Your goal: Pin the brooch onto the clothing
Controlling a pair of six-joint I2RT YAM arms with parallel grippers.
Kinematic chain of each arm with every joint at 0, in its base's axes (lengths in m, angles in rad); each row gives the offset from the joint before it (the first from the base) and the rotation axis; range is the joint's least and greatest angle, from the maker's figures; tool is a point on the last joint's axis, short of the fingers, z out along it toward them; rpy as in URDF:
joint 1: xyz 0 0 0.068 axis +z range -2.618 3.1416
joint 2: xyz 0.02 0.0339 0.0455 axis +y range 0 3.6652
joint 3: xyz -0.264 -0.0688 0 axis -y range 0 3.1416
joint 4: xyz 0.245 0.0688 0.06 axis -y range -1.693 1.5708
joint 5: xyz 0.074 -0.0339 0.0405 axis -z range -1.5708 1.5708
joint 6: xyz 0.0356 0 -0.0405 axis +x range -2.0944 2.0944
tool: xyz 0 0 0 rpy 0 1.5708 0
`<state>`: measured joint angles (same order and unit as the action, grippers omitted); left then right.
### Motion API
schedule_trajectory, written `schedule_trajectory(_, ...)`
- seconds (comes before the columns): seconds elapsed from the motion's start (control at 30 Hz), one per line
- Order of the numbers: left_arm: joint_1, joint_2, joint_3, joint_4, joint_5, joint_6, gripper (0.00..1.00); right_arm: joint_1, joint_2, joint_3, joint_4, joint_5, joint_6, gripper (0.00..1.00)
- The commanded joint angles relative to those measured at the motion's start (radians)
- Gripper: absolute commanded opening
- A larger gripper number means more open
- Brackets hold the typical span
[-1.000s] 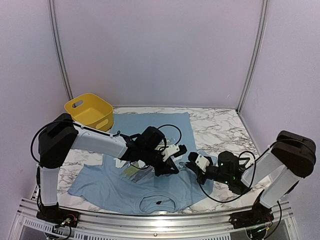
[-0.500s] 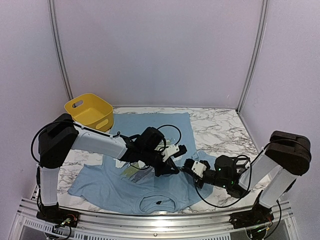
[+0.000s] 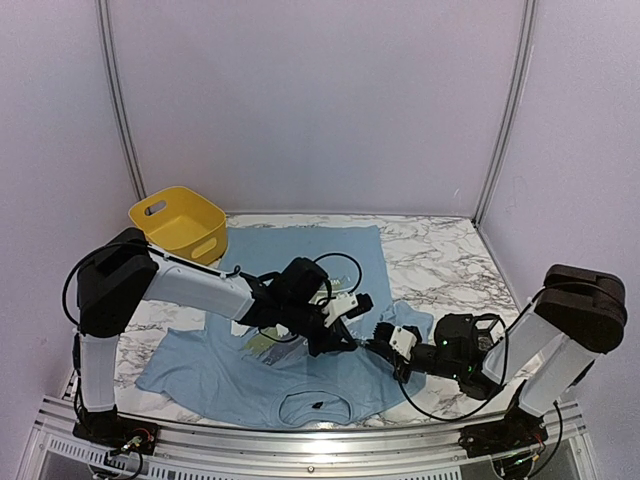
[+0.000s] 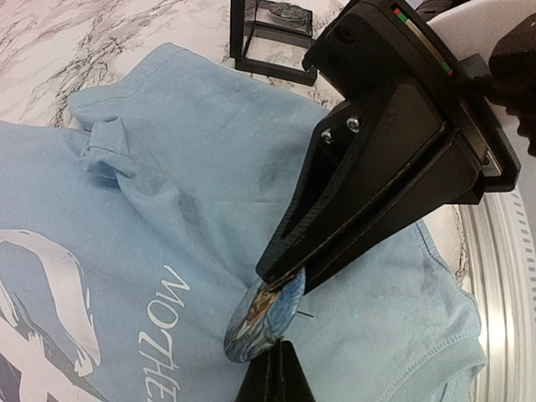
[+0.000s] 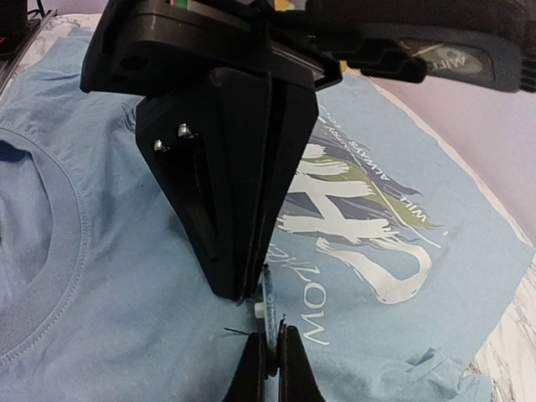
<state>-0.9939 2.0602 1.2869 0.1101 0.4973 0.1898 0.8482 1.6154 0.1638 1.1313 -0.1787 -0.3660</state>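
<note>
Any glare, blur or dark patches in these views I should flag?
Top external: evenly lit, sharp, yet the brooch is too small to resolve. Left wrist: brooch fairly clear, glare on the metal rail. Right wrist: left gripper looms dark, hiding part of the T-shirt print.

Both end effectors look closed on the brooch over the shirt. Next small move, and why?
Probably ease the brooch down until its pin meets the T-shirt. The left end effector and right end effector both pinch it edge-on beside the white lettering, and it doesn't look fastened to the fabric yet.
</note>
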Motion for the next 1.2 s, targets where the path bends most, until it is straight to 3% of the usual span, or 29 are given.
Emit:
schedule_trajectory(0.0,0.005,-0.042,-0.015,0.031,-0.009,0.002,0.03,0.006,-0.017,-0.001,0.040,-0.074,0.045,0.00)
schedule_trajectory(0.1,0.005,-0.057,-0.034,0.028,-0.012,0.018,0.08,0.000,-0.021,0.007,0.031,-0.089,0.062,0.00)
schedule_trajectory(0.2,0.005,-0.066,-0.047,0.034,0.001,0.032,0.00,-0.006,-0.022,0.004,0.060,-0.041,0.072,0.00)
schedule_trajectory(0.6,0.003,-0.052,-0.058,0.055,-0.008,0.042,0.00,-0.053,0.008,0.063,0.001,0.044,0.065,0.00)
schedule_trajectory(1.17,0.001,-0.060,-0.056,0.073,0.031,0.022,0.00,-0.014,0.129,0.040,0.182,0.106,-0.081,0.00)
